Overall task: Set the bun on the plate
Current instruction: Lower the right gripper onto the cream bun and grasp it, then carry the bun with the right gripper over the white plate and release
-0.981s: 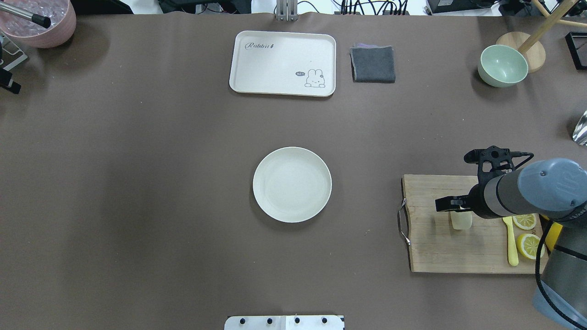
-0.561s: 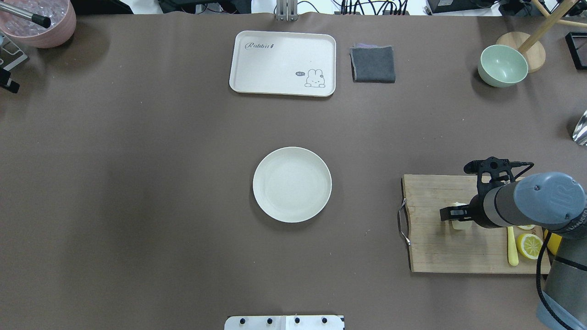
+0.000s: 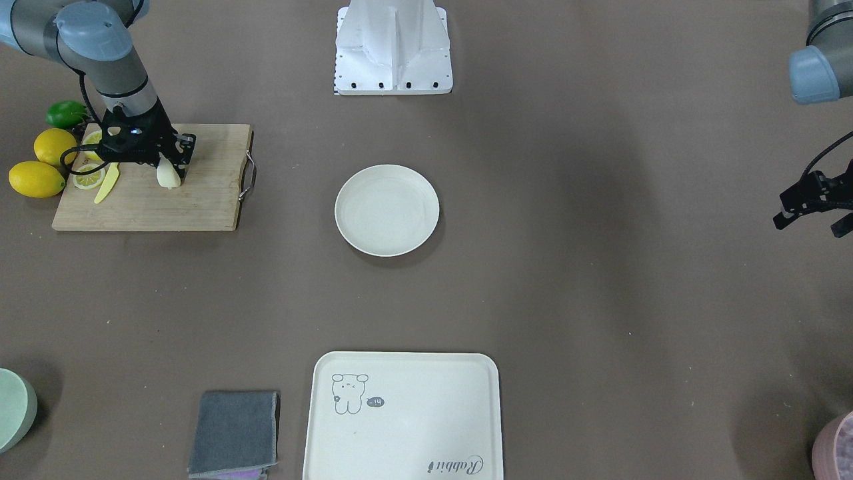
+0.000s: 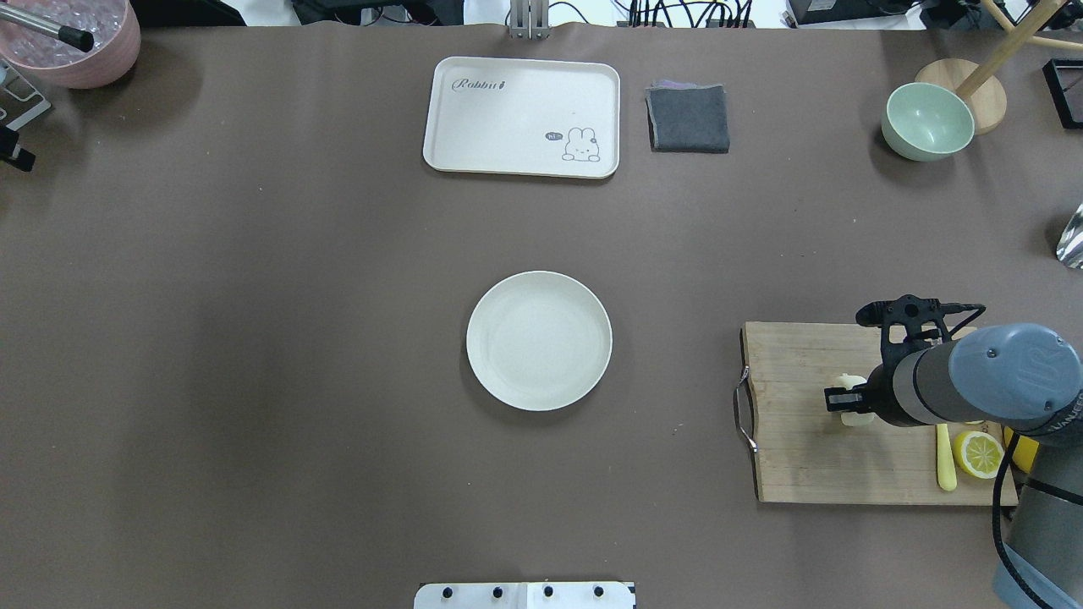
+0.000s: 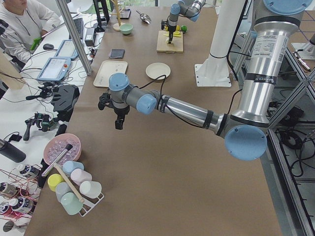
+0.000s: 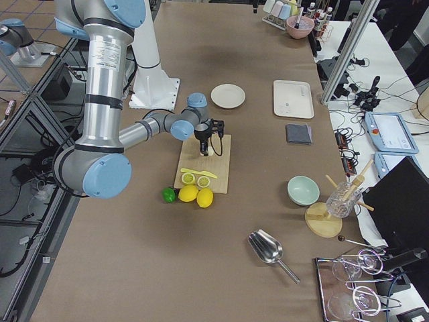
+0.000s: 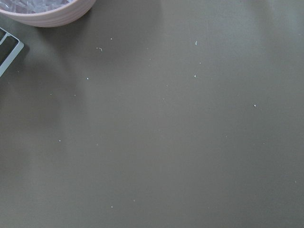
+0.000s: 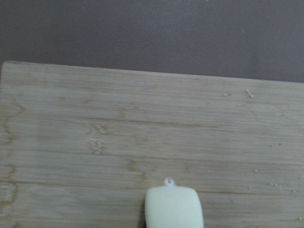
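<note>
The bun (image 3: 167, 176) is a pale cream lump lying on the wooden cutting board (image 3: 146, 207), also seen as the bun (image 4: 851, 383) and, at the bottom edge of the right wrist view, the bun (image 8: 174, 207). My right gripper (image 3: 169, 164) is lowered over it and is closing, a finger (image 3: 182, 160) standing on either side. The round off-white plate (image 4: 539, 340) sits bare at the table's middle, well left of the board. Far off at the table's left end, my left gripper (image 3: 812, 215) hovers open and holds nothing.
Lemon slices (image 4: 980, 452) and a yellow knife (image 4: 945, 461) lie on the board; whole lemons (image 3: 36, 179) and a lime (image 3: 66, 113) sit beside it. Farther back are a rabbit tray (image 4: 522, 117), grey cloth (image 4: 688, 118), green bowl (image 4: 927, 121) and pink bowl (image 4: 72, 42).
My right gripper has come down and drawn back over the bun, so more of the bun is covered from above. The bun, the plate and the left arm have not moved.
</note>
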Motion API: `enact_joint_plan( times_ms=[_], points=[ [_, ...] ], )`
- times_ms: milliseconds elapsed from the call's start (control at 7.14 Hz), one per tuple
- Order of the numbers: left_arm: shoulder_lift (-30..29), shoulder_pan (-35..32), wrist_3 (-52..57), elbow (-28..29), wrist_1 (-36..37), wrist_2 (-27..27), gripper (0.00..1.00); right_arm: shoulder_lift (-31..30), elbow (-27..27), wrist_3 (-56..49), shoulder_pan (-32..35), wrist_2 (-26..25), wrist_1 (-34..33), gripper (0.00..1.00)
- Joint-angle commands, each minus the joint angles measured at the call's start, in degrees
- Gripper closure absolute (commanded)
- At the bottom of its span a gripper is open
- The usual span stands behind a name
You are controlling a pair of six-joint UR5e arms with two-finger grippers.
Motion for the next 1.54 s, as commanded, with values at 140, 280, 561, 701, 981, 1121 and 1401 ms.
enact_joint_plan(
  times_ms=[140, 280, 561, 701, 981, 1121, 1401],
  points=[
    [0.09, 0.0, 0.01, 0.11, 0.0, 0.09, 0.02, 6.17, -0.06, 0.03, -0.12, 0.18, -0.87, 0.67],
    [0.09, 0.0, 0.1, 0.28, 0.08, 0.44, 0.02, 12.13, -1.9, 0.11, -0.21, 0.01, -4.61, 0.67],
    [2.71, -1.04, 0.63, 2.55, 0.61, 0.53, 0.02, 27.32, -3.93, 5.53, -0.73, -0.43, -18.21, 0.67],
    [2.82, -2.36, 6.2, 3.79, 0.7, 0.44, 0.02, 32.44, -6.03, 8.09, -1.87, -0.78, -20.1, 0.67],
    [2.99, -3.51, 8.8, 5.64, 0.79, 0.35, 0.02, 45.77, -17.76, 12.05, -3.54, -3.93, -20.21, 0.66],
    [2.99, -3.51, 8.89, 6.08, 0.7, 0.35, 0.02, 52.37, -24.88, 13.63, -4.07, -4.99, -20.03, 0.62],
    [3.52, -3.51, 8.89, 6.44, 0.7, 0.35, 0.02, 53.5, -26.27, 13.91, -6.44, -8.76, -19.86, 0.1]
  ],
)
